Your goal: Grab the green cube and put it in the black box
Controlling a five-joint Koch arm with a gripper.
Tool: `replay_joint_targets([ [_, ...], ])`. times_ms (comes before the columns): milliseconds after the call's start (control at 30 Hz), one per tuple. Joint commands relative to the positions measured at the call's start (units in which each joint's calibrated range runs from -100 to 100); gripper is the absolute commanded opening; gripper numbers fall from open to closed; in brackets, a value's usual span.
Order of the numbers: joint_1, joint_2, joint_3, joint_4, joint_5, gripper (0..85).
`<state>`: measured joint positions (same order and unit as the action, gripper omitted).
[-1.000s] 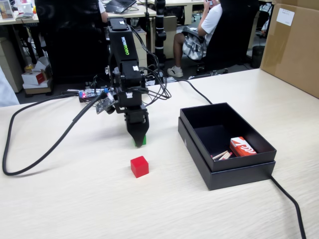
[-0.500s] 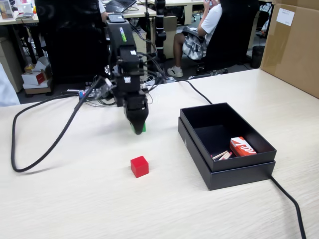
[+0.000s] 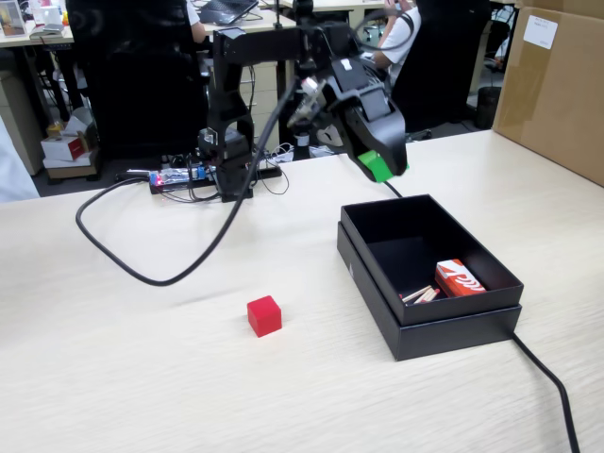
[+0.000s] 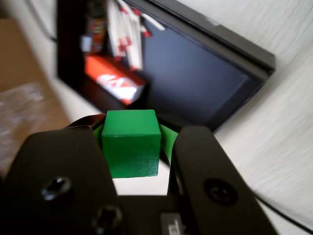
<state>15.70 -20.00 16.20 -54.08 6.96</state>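
Note:
The green cube [image 4: 131,142] is clamped between my black jaws, filling the middle of the wrist view. In the fixed view the cube [image 3: 377,165] hangs in the air with my gripper [image 3: 380,168] shut on it, just above and behind the far left corner of the black box [image 3: 415,332]. The black box [image 4: 195,83] lies on the table beneath and ahead of the gripper. Inside it sit a red and white packet [image 3: 459,278] and some small sticks.
A red cube [image 3: 264,315] rests on the table left of the black box. A thick black cable [image 3: 132,264] loops over the table from the arm's base. Another cable [image 3: 552,387] runs off past the box's near right corner. A brown cardboard box [image 3: 557,85] stands at the far right.

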Motion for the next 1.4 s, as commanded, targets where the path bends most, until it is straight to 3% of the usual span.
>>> replay_joint_targets([
  [0, 0.4, 5.3, 6.5, 0.3, 0.3, 0.9],
  [167, 0.9, 18.0, 6.2, 0.3, 0.1, 0.9],
  [833, 0.7, 26.0, 0.2, 0.3, 0.2, 1.5],
  [933, 0.8, 26.0, -0.7, 0.2, 0.2, 18.5],
  [1033, 0.7, 25.6, -1.2, 0.1, 0.3, 25.5],
  [1133, 0.6, 22.0, -1.8, 0.1, 0.3, 43.1],
  [1200, 0.6, 18.5, -1.6, 0.1, 0.3, 46.7],
  [1367, -0.3, -0.9, -1.2, 0.1, 0.3, 46.7],
])
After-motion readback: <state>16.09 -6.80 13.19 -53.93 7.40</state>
